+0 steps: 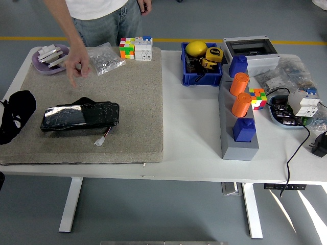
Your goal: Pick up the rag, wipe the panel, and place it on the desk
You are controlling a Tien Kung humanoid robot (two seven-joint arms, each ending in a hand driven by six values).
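The black rag (16, 115) is bunched at the mat's left edge, partly cut off by the picture's left side. My left hand is hidden behind or under the rag; only a dark sliver of the arm (1, 176) shows at the lower left. The black panel (80, 116), wrapped in shiny film, lies flat on the beige mat (133, 102), with a small white connector (98, 142) at its front. The rag is clear of the panel, to its left. A person's hand (75, 64) hovers over the mat behind the panel. My right arm is not in view.
A purple dish of metal parts (49, 57) and a bag of small parts (103, 57) sit at the mat's back. Cubes (136, 48), a blue bin (201, 64), a grey block with orange and blue pieces (239, 109) and cables stand to the right.
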